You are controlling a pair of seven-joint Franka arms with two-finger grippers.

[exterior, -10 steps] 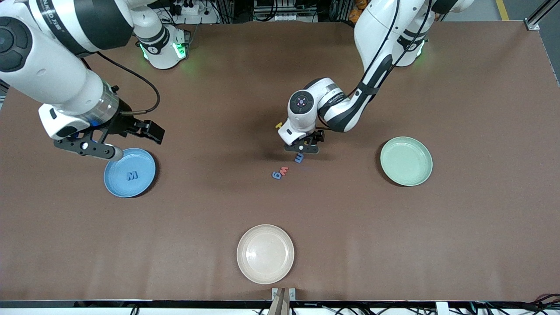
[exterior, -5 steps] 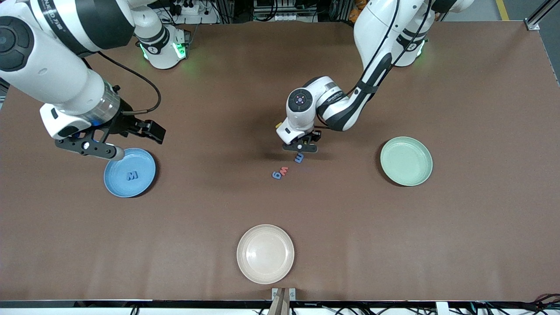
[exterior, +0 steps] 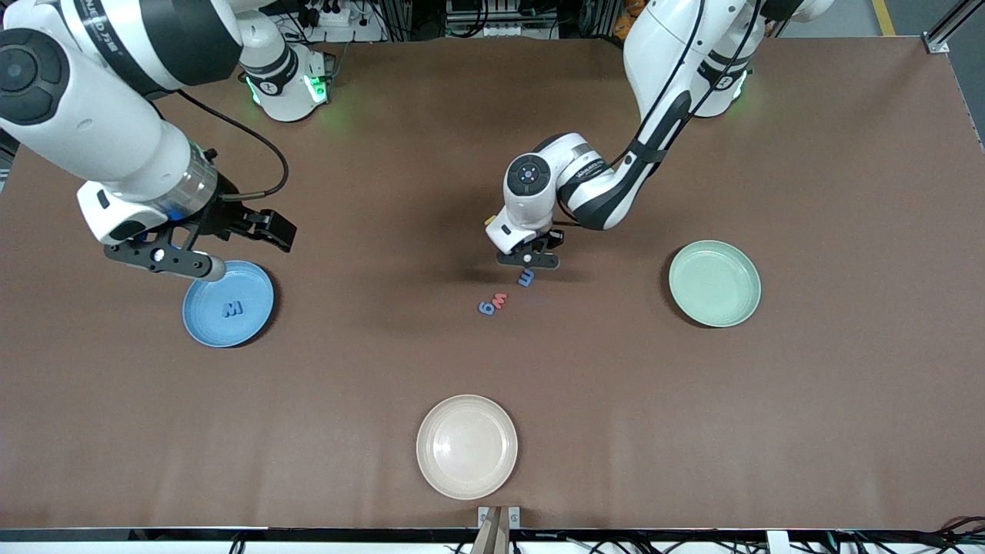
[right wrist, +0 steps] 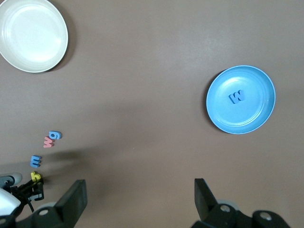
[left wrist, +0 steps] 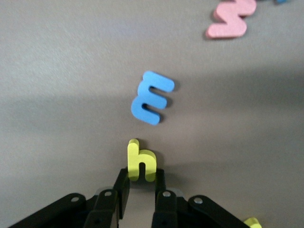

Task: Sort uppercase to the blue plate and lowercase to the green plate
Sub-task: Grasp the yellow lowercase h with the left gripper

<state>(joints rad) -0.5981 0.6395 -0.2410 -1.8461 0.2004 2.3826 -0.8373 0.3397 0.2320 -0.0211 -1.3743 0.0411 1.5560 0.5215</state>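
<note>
My left gripper [left wrist: 140, 190] pinches the yellow h [left wrist: 140, 164] by its feet, just beside the blue m [left wrist: 152, 97]; so thin a hold may let it twist free on lifting. My right gripper [right wrist: 137, 202] hangs wide over bare table beside the blue plate [exterior: 202, 332]

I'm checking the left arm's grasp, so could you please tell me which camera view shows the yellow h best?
The left wrist view: the yellow h is clear in it, pinched between the left gripper fingers. The right wrist view shows only a yellow speck. In the front view the left arm mostly hides it.
</note>
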